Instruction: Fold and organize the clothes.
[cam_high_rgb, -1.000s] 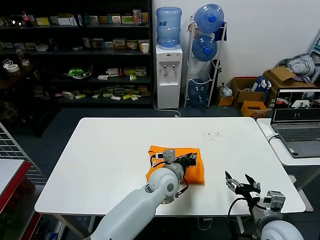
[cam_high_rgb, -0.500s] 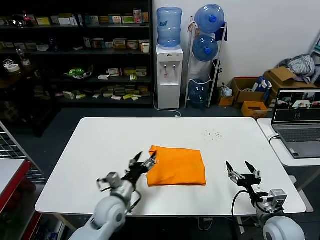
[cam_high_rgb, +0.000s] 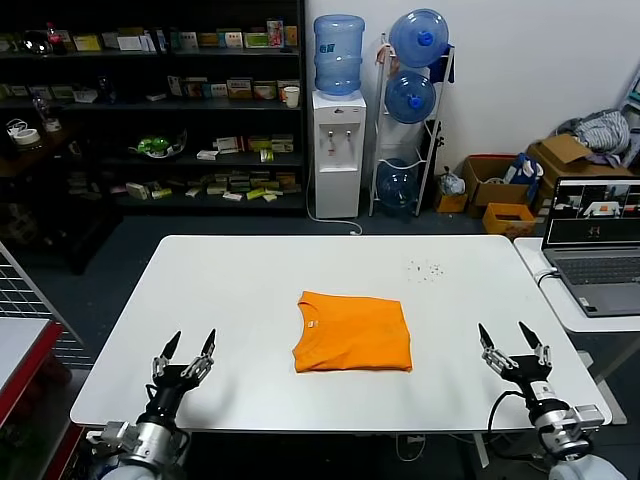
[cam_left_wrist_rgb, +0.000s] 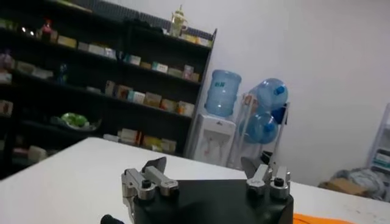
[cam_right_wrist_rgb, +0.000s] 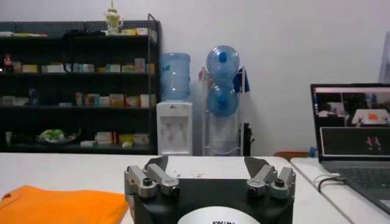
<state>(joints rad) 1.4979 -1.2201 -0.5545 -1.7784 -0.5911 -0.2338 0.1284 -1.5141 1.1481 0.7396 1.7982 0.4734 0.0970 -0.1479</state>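
Note:
The orange T-shirt (cam_high_rgb: 352, 332) lies folded into a neat rectangle at the middle of the white table (cam_high_rgb: 230, 290), collar toward the left side. Nothing touches it. My left gripper (cam_high_rgb: 186, 352) stands open at the table's near left edge, well apart from the shirt. At the near right edge my right gripper (cam_high_rgb: 514, 344) is open too, with nothing between its fingers. The right wrist view catches an edge of the orange shirt (cam_right_wrist_rgb: 58, 206) beside the open right gripper (cam_right_wrist_rgb: 207, 164); the left wrist view shows the open left gripper (cam_left_wrist_rgb: 204, 164) and a sliver of the shirt (cam_left_wrist_rgb: 317, 219).
A laptop (cam_high_rgb: 598, 240) sits on a second table at the right. Beyond the table stand dark shelves (cam_high_rgb: 150, 110), a water dispenser (cam_high_rgb: 337, 150), a rack of water bottles (cam_high_rgb: 410, 100) and cardboard boxes (cam_high_rgb: 500, 185). A wire rack (cam_high_rgb: 25, 300) is at the left.
My left gripper let go of the orange shirt, opened, and drew back from the shirt to the near left table edge. The shirt now lies flat and folded. The right gripper shifted slightly right.

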